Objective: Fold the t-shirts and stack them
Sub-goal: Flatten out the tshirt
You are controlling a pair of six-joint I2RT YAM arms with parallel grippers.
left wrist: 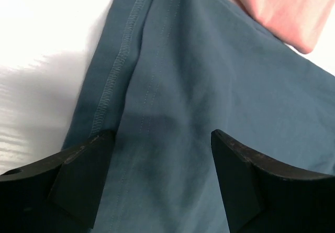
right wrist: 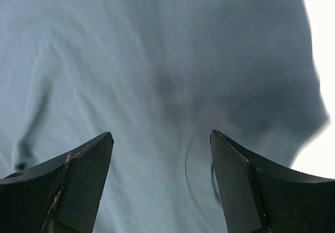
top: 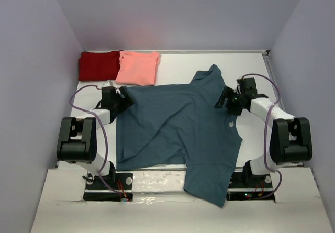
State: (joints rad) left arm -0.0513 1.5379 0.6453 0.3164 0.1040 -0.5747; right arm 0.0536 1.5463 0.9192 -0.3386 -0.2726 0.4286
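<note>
The dark teal-blue t-shirt lies spread over the middle of the table, and its lower part hangs over the near edge. My left gripper stands open at the shirt's far-left corner. In the left wrist view its jaws are wide apart just above the cloth, beside a stitched hem. My right gripper is open at the shirt's right side, below a raised sleeve. In the right wrist view its jaws are spread over rumpled teal cloth. Neither gripper holds anything.
A folded dark red t-shirt and a folded salmon-pink t-shirt lie side by side at the far left. The pink one's corner lies just beyond my left gripper. Bare white table shows at the far right.
</note>
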